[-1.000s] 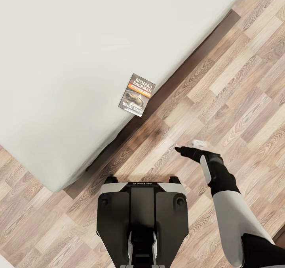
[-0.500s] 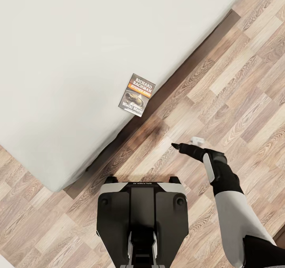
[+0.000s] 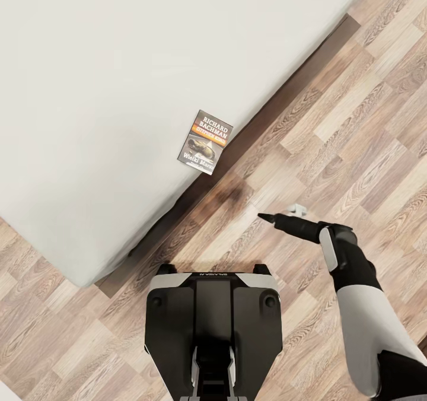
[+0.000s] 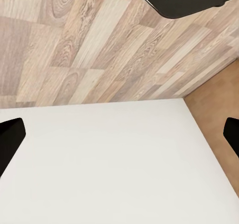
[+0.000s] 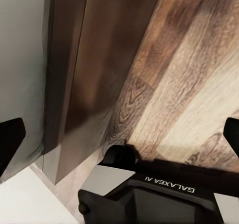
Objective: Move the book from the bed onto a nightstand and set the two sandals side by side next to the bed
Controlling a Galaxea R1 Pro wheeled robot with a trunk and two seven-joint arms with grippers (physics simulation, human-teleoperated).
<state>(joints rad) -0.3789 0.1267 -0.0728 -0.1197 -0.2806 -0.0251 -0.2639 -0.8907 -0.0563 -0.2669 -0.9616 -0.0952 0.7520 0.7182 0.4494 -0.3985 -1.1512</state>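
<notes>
The book (image 3: 205, 143) lies flat on the bed (image 3: 107, 92), close to the mattress edge nearest me, with its dark cover and orange band facing up. My right gripper (image 3: 279, 214) hovers over the wooden floor to the right of the book and apart from it; its jaws stand open and hold nothing. In the right wrist view the right gripper (image 5: 119, 134) looks at the bed's dark frame (image 5: 74, 59) and the floor. My left gripper (image 4: 119, 134) is open and holds nothing, above a flat white furniture top. The sandals and the nightstand are out of view.
My dark base (image 3: 213, 318) stands on the wooden floor (image 3: 356, 122) just off the bed's corner (image 3: 83, 270). The base (image 5: 149, 189) also sits low in the right wrist view. Floor runs along the bed's right side.
My right forearm has swung to the right and slightly down, while its fingertips stay near the same spot. The book and the view have not moved.
</notes>
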